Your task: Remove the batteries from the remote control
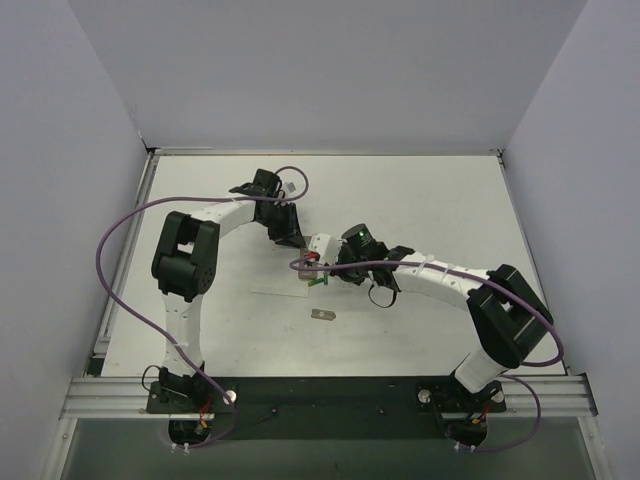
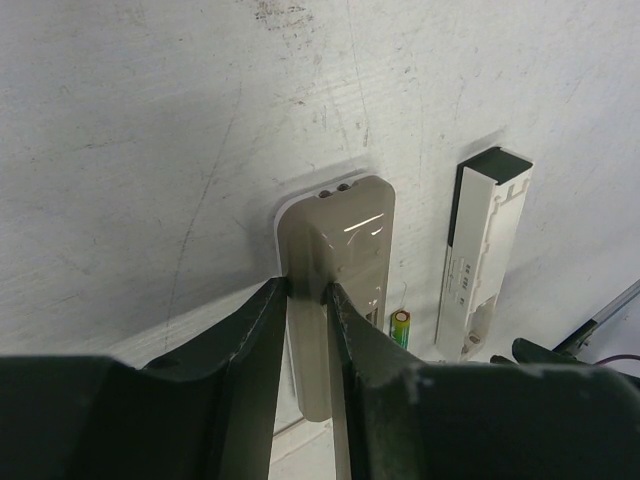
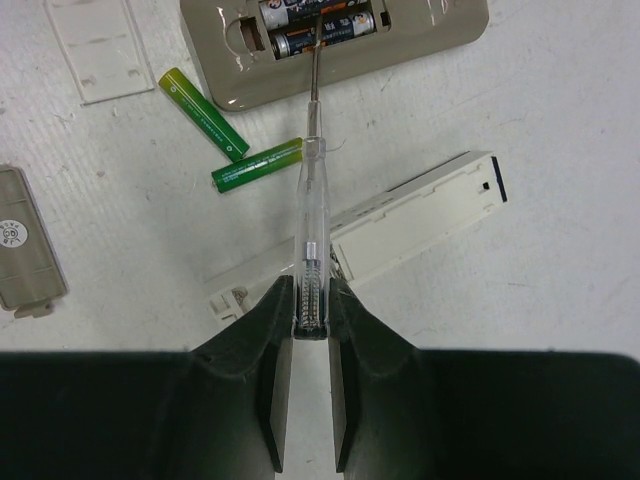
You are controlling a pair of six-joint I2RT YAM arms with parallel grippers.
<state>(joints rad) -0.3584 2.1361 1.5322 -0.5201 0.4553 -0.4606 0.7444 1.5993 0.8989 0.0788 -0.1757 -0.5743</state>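
The tan-grey remote control point(image 3: 430, 25) lies face down with its compartment open, and two dark cells with orange bands point(image 3: 320, 30) sit inside. Two green batteries point(image 3: 205, 113) point(image 3: 257, 164) lie loose on the table beside it; one shows in the left wrist view point(image 2: 400, 327). My right gripper point(image 3: 310, 305) is shut on a clear screwdriver point(image 3: 310, 200), and its tip reaches into the compartment. My left gripper point(image 2: 305, 292) is shut on the remote's edge point(image 2: 340, 230). In the top view both grippers point(image 1: 296, 240) point(image 1: 328, 268) meet at the remote point(image 1: 320, 245).
A white bar with a dark end point(image 3: 420, 215) point(image 2: 485, 250) lies next to the remote, under the screwdriver. A thin white cover point(image 3: 98, 45) and a flat grey plate point(image 3: 25, 240) point(image 1: 322, 314) lie nearby. Walls enclose the table on three sides.
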